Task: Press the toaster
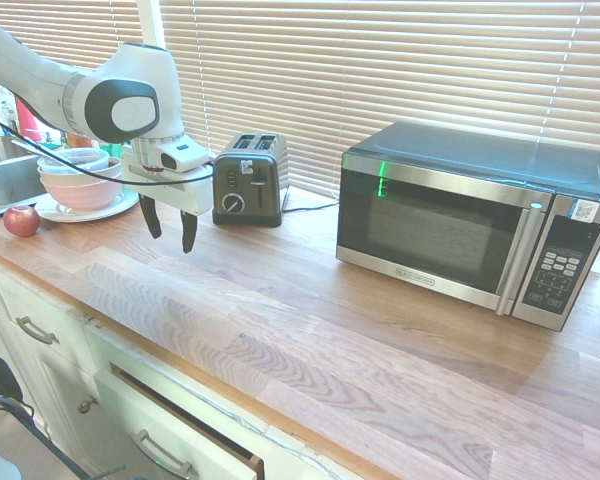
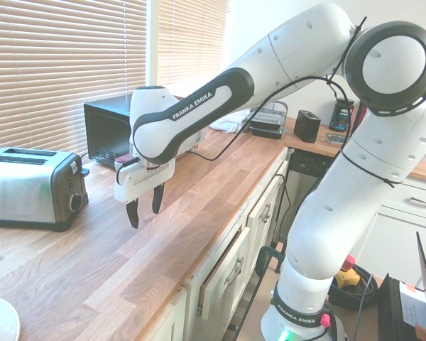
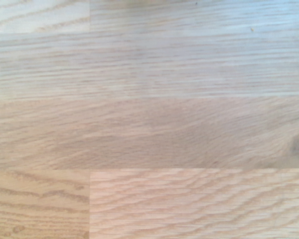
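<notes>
My gripper (image 1: 170, 228) points straight down with its two dark fingers (image 1: 188, 231) spread apart and nothing between them, hanging above bare wooden countertop (image 3: 149, 129); the wrist view shows only wood grain. My forearm reaches in above the counter edge, wrist level, hand clear of everything.

The toaster (image 1: 249, 180) stands just beside my hand, toward the window blinds (image 1: 380, 70), its black end panel with the round dial (image 1: 233, 203) and the lever (image 1: 242, 171) facing my side. I judge it a light, rigid metal box that could slide or tip on smooth wood if I shove it sideways. So I would not grasp it: the place to act is the small lever, pushed straight down with one fingertip, which looks easy to slip off.

Farther along sits the microwave (image 1: 470, 215), well apart.
</notes>
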Robot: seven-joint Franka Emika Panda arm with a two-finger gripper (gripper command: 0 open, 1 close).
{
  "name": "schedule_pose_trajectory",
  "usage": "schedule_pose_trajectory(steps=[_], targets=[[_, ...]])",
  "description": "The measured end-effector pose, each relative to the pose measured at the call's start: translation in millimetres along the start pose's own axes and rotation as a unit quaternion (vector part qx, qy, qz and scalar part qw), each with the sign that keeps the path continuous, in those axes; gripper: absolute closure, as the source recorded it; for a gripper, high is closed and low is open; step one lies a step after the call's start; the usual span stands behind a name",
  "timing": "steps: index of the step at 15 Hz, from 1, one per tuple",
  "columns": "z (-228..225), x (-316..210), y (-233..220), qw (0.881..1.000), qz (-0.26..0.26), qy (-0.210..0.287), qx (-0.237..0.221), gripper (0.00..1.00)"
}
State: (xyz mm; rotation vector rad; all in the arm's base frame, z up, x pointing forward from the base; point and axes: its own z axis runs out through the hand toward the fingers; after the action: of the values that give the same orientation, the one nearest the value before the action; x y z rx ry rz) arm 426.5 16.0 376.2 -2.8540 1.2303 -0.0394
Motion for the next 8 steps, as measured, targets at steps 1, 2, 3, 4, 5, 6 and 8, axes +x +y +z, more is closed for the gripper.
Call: schedule_pose_trajectory(steps=[1,2,3,4,5,6,8], targets=[[1,0,0,1.000,-0.001,0.001,-0.001,0.00],[1,0,0,1.000,-0.002,0.003,-0.001,0.00],[2,0,0,1.000,-0.003,0.006,0.001,0.00],[2,-1,0,1.000,-0.004,0.008,0.001,0.00],[1,-2,-2,1.000,-0.003,0.012,0.000,0.00],[-1,-7,-6,1.000,0.000,0.019,-0.001,0.00],[-13,-17,-12,0.999,0.000,0.033,0.004,0.00]])
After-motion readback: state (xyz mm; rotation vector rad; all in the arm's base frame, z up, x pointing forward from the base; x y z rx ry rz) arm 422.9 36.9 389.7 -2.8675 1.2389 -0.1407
